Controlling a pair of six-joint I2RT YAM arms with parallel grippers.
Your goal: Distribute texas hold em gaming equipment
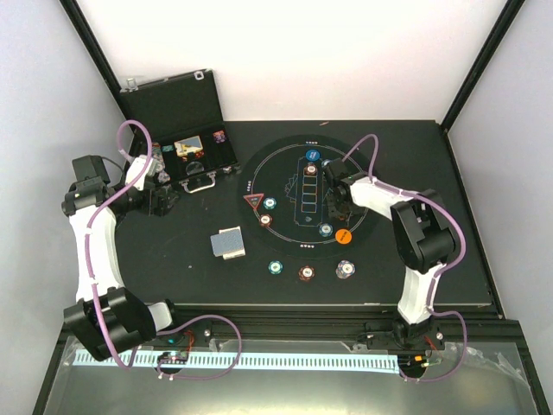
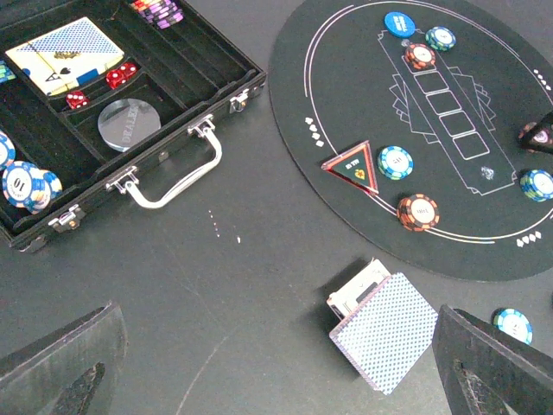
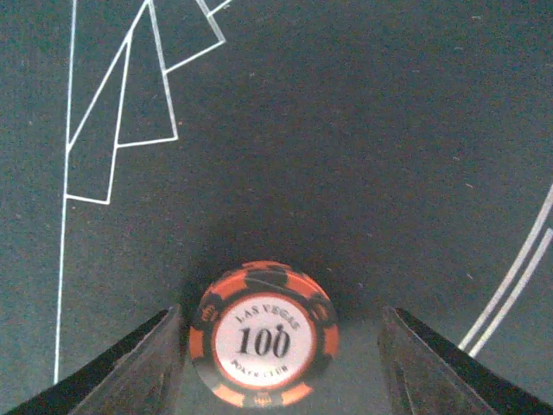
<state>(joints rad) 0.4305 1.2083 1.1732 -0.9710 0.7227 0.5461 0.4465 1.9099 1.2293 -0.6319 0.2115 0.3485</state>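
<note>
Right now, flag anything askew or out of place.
The stack of blue-patterned playing cards lies off the round black mat, on the bare table, its top cards shifted askew over those beneath. Nothing else stands out.

Blk hard case [image 1: 173,104] open, rear-left on table [image 1: 173,277]; round blk mat [image 1: 285,232] right of it.

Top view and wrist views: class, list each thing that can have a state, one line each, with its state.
Left claw: open, empty.
Right claw: open, astride the orange chip.
Case: open, lid raised.
Deck: back up, off the mat.
Triangle: flat on the mat.
orange chip: flat on the mat.
</note>
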